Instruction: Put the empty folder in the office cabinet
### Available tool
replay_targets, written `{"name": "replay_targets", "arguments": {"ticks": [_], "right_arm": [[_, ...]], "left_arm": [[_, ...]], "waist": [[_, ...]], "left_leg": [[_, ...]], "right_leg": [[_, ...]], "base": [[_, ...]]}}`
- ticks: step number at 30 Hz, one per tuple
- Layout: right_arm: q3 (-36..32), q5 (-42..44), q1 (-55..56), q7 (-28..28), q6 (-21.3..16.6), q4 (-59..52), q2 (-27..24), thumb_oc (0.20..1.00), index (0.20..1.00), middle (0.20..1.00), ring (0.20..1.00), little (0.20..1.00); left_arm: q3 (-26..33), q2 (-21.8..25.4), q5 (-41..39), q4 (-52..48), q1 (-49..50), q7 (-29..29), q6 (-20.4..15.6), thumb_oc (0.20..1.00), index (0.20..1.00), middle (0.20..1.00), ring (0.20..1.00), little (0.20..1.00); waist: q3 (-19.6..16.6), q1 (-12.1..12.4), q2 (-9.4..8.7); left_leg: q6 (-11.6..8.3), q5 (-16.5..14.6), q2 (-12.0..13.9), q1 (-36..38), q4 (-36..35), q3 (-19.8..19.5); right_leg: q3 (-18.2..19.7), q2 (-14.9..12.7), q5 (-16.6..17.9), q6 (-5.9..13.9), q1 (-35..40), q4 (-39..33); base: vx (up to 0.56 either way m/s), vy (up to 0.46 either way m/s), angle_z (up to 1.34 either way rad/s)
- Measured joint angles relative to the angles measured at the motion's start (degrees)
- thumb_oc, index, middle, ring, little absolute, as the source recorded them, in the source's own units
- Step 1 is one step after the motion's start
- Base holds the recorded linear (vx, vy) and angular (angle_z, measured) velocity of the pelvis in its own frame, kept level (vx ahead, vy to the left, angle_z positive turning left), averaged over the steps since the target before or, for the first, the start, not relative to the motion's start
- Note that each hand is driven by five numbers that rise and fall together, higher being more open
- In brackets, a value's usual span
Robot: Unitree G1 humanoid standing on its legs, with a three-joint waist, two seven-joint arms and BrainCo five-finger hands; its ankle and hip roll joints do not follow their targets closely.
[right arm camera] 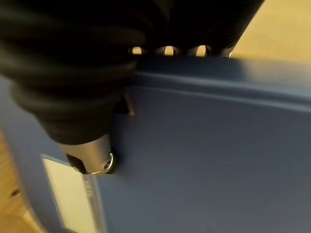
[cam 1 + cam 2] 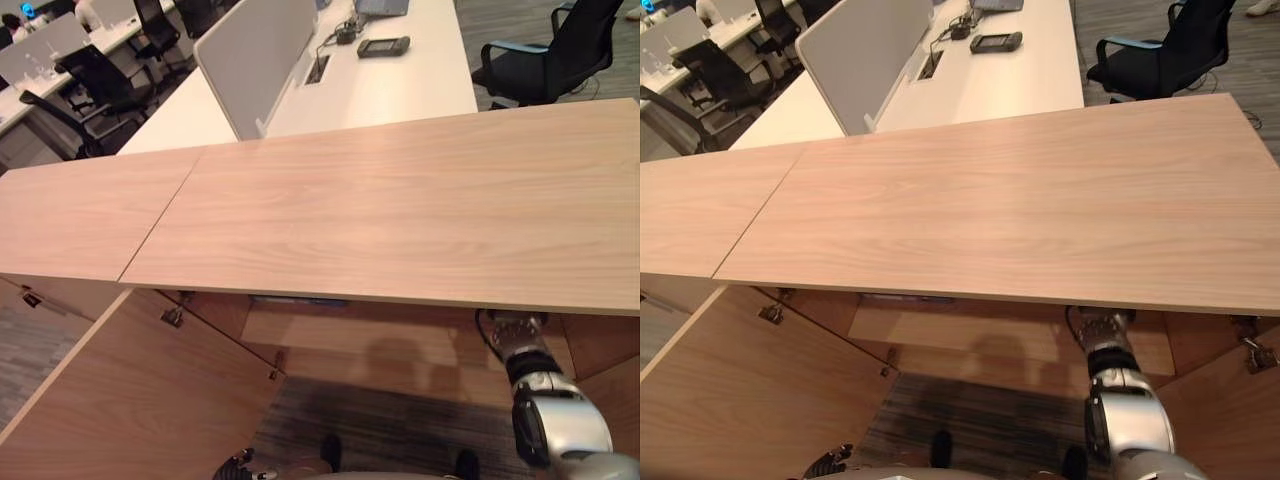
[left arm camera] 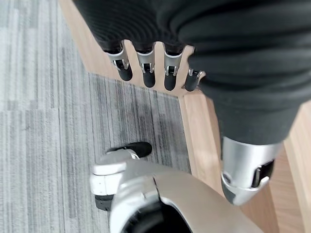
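One blue folder point(image 1: 204, 160), one office cabinet point(image 2: 400, 210), two robot hands. The folder is a flat-sided, plain blue binder with a pale rectangular label point(image 1: 70, 194) on its broad face, near the lower corner. It sits inside the cabinet, under the light wood-grain top; a thin blue strip of it point(image 2: 300, 299) shows just below the front edge of the top in the head views. The right robot hand point(image 1: 92, 160) is reaching into the cabinet opening from the lower right, its wrist passing under the top; in its wrist view the thumb presses on the folder's broad face while the fingers point(image 1: 167, 50) curl over the folder's upper edge, so it is grasping the folder. The left robot hand point(image 3: 146, 68) hangs low beside the open cabinet door point(image 2: 140, 400), fingers relaxed and straight, holding nothing, above grey striped carpet point(image 3: 43, 121). Behind the cabinet stand white tables point(image 2: 390, 80) with grey divider panels point(image 2: 250, 60), and black office chairs point(image 2: 550, 55).
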Motion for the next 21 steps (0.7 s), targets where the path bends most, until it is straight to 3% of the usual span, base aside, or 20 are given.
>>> {"name": "replay_targets", "arguments": {"ticks": [5, 9, 17, 21], "right_arm": [[-1.5, 1.0, -6.7, -0.3, -0.3, 8.5, -3.2, 0.2, 0.2, 0.2, 0.2, 0.2], [-3.6, 4.5, -12.0, -0.2, -1.9, 12.9, -8.2, 0.2, 0.2, 0.2, 0.2, 0.2], [-4.0, 6.8, -17.4, 2.1, -3.8, 13.0, -14.2, 0.2, 0.2, 0.2, 0.2, 0.2], [-3.9, 6.9, -19.7, 2.5, -3.8, 13.1, -14.3, 0.2, 0.2, 0.2, 0.2, 0.2]], "left_arm": [[-2.0, 0.3, -0.5, -0.3, -1.1, -0.1, -0.4, 1.0, 1.0, 1.0, 1.0, 1.0], [-5.6, 1.6, -0.6, -2.7, -2.3, -0.8, -0.5, 1.0, 1.0, 1.0, 1.0, 1.0], [-6.5, 3.4, -2.8, -8.7, -3.8, -1.5, -1.1, 1.0, 1.0, 1.0, 1.0, 1.0], [-6.6, 4.1, -3.3, -9.3, -4.6, -1.5, -1.2, 1.0, 1.0, 1.0, 1.0, 1.0]], "waist": [[1.8, 1.1, 0.19], [3.4, 1.9, 1.93], [6.8, 2.5, 5.37], [8.3, 2.6, 5.5]], "left_leg": [[-0.37, 0.7, -0.6, -2.1, 0.0, -1.0], [0.61, 1.8, -2.0, -5.6, -0.5, -2.3], [1.71, 4.2, -5.3, -10.2, 0.0, -2.8], [1.71, 4.3, -5.4, -12.0, 0.8, -1.9]], "right_leg": [[-0.6, -0.6, 0.1, 0.73, -1.2, 0.0], [-2.2, -2.1, 0.3, 0.79, -3.0, 0.4], [-0.2, -4.9, 1.2, 1.71, -7.5, 0.5], [1.3, -5.3, 1.2, 1.73, -11.2, 3.6]], "base": [[-0.01, 0.045, 0.11], [-0.04, 0.063, 0.32], [-0.06, 0.052, 0.09], [-0.09, 0.006, -0.11]]}}
